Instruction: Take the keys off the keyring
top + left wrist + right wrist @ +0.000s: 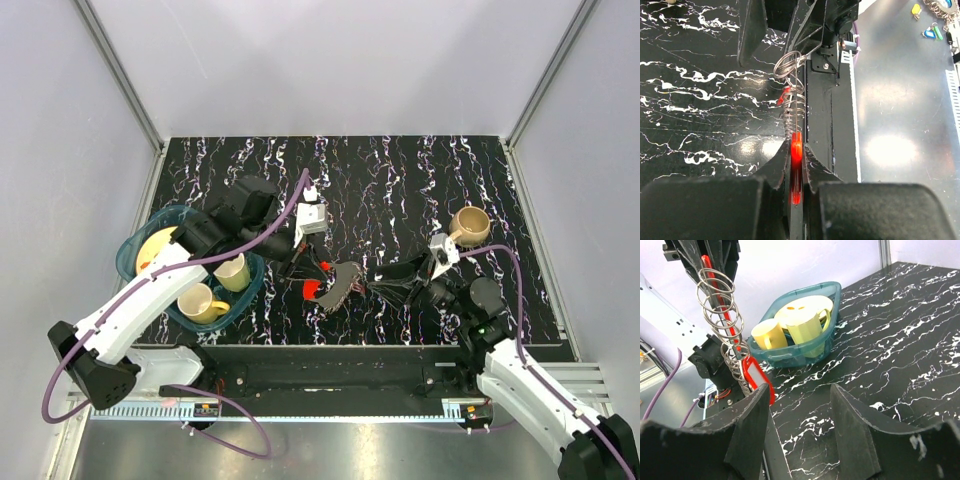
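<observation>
**Keyring stretched in mid-air between the two hands**

The keyring [791,105], a string of linked wire rings, hangs above the black marbled worktop [400,180] near its front middle. One end carries a red key head [796,150], seen edge-on and clamped between the closed fingers of the left hand [796,165]. A red oval tag [759,382] hangs by the left hand, clear of the fingers of the right hand [800,395]. That hand's jaws stand apart with nothing between them; whether a ring is hooked on a finger cannot be told. The linked wire rings dangle between the hands. A teal basket [125,255] of yellow mugs [205,303] stands at the left, and a tan mug [470,225] at the right.
</observation>
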